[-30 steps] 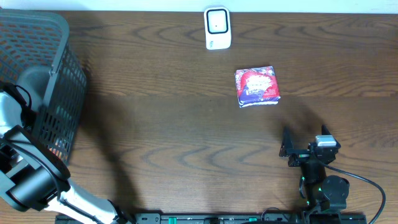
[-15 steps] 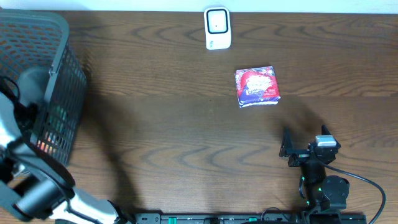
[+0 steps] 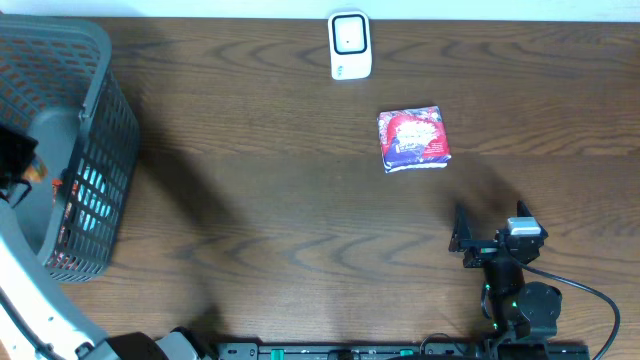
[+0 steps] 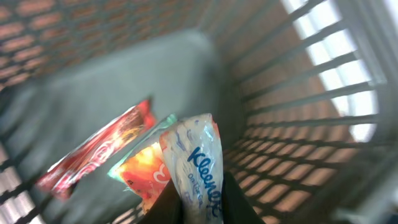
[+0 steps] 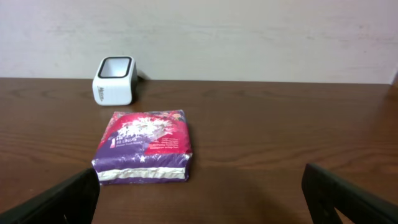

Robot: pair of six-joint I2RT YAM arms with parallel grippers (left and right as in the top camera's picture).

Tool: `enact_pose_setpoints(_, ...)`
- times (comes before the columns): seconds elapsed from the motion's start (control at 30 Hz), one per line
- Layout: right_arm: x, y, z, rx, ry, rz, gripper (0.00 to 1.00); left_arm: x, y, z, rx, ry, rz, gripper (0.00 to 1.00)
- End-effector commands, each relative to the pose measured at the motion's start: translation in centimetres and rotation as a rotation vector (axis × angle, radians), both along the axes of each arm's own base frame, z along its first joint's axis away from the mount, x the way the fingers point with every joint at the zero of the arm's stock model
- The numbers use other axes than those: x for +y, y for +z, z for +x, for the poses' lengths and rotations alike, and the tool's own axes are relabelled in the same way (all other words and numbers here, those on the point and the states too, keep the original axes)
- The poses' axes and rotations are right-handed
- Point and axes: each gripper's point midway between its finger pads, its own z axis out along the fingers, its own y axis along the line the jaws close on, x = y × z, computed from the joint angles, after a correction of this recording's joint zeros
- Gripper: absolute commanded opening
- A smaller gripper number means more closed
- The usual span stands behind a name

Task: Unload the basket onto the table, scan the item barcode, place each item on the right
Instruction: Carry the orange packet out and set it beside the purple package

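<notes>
Kleenex packet (image 4: pixel 198 163): I find it inside the basket (image 4: pixel 323 93), clamped at its lower end by the left pincer (image 4: pixel 200 202). Both dark fingers (image 4: pixel 169 202) press on the clear wrapper, and the blue lettering faces the wrist camera. The packet stands roughly upright, close to the basket's slatted wall.

Other contents of the basket: a red snack wrapper (image 4: pixel 93 158) lies on the grey floor, and an orange and green part shows right by the Kleenex lettering. I cannot tell whether it belongs to the Kleenex packet, touches it or is apart from it. The left wrist view is blurred, so I read no finer print.

From overhead, the basket (image 3: pixel 100 120) occupies the left end of the bench (image 3: pixel 280 220), with the left arm (image 3: pixel 20 290) reaching into it from the near side.

Scanner (image 3: pixel 349 44): white, well to the right of the basket, at the far edge of the bench with its window up.

A purple and red pack (image 3: pixel 413 139) lies flat, further right of the basket than the scanner and nearer my side.

Right pincer (image 5: pixel 202 196): fingers wide apart, gripping nothing, low over the bench at the corner farthest from the basket. It faces the purple and red pack and the scanner.
</notes>
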Motion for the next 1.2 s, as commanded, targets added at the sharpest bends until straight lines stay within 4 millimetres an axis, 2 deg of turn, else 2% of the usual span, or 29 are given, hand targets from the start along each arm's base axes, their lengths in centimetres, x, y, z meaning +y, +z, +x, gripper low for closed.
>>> enact_pose_setpoints(0.0,0.1,0.0,0.0,-0.002,0.002,-0.011,0.99,-2.6,5.2,2.1,-0.231,-0.142,0.009,0.07)
enact_pose_setpoints(0.1,0.1,0.0,0.0,-0.002,0.002,-0.011,0.99,-4.3,9.6,3.6,-0.426,-0.219,0.005,0.07)
enact_pose_setpoints(0.2,0.1,0.0,0.0,-0.002,0.002,-0.011,0.99,-5.4,13.8,3.9,-0.594,-0.211,-0.038,0.07)
enact_pose_setpoints(0.27,0.1,0.0,0.0,-0.002,0.002,-0.011,0.99,-7.0,15.9,4.1,-0.664,-0.281,-0.024,0.07)
enact_pose_setpoints(0.33,0.1,0.0,0.0,-0.002,0.002,-0.011,0.99,-9.2,17.3,4.4,-0.711,-0.371,-0.021,0.07)
enact_pose_setpoints(0.37,0.1,0.0,0.0,-0.002,0.002,-0.011,0.99,-11.3,17.9,4.7,-0.731,-0.444,-0.035,0.07)
enact_pose_setpoints(0.5,0.1,0.0,0.0,-0.002,0.002,-0.011,0.99,-18.7,17.9,5.8,-0.731,-0.719,-0.039,0.08)
enact_pose_setpoints(0.6,0.1,0.0,0.0,-0.002,0.002,-0.011,0.99,-25.1,16.2,6.4,-0.684,-0.954,-0.016,0.08)
enact_pose_setpoints(0.67,0.1,0.0,0.0,-0.002,0.002,-0.011,0.99,-29.4,14.3,6.6,-0.631,-1.097,-0.006,0.07)
enact_pose_setpoints(0.77,0.1,0.0,0.0,-0.002,0.002,-0.011,0.99,-34.1,10.6,7.3,-0.514,-1.195,-0.010,0.07)
enact_pose_setpoints(0.97,0.1,0.0,0.0,-0.002,0.002,-0.011,0.99,-40.5,3.0,9.0,-0.278,-1.265,0.000,0.07)
enact_pose_setpoints(1.17,0.1,0.0,0.0,-0.002,0.002,-0.011,0.99,-45.9,-4.3,9.0,-0.094,-1.374,-0.055,0.08)
